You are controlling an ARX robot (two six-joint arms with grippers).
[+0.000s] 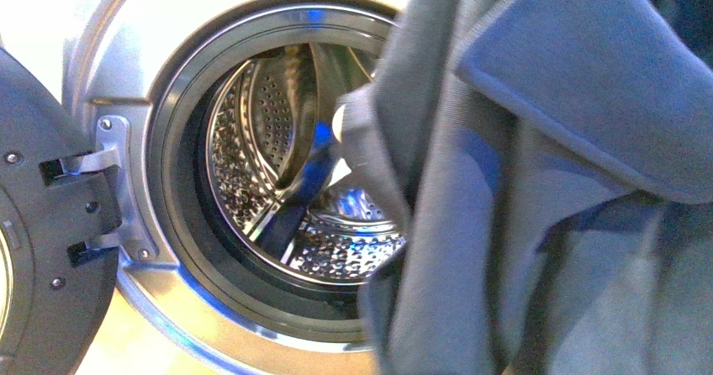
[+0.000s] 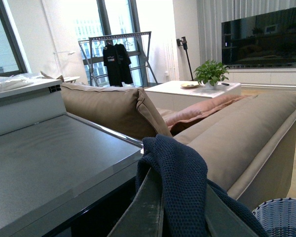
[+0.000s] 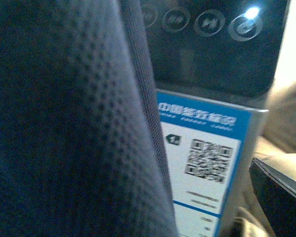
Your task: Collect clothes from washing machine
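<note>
The clothes (image 1: pixel 546 190), a blue-grey garment, hang in front of the washing machine (image 1: pixel 134 72) and cover the right half of the front view. The round door (image 1: pixel 42 224) stands swung open at the left, and the perforated steel drum (image 1: pixel 269 139) shows past the fabric's edge. In the left wrist view my left gripper (image 2: pixel 175 182) is shut on a navy fold of the clothes (image 2: pixel 180 173), beside the machine's grey top (image 2: pixel 49 158). The left half of the right wrist view is filled by the clothes (image 3: pixel 64 123), which hide one of my right gripper's fingers, close to the machine's blue-white label (image 3: pixel 202 153).
A tan sofa (image 2: pixel 237 133) stands right behind the machine's top. The rim of a grey-and-white woven basket (image 2: pixel 283 217) shows low beside the sofa. The black control panel (image 3: pixel 212 44) with round buttons sits above the label. Farther off are a white table and a drying rack.
</note>
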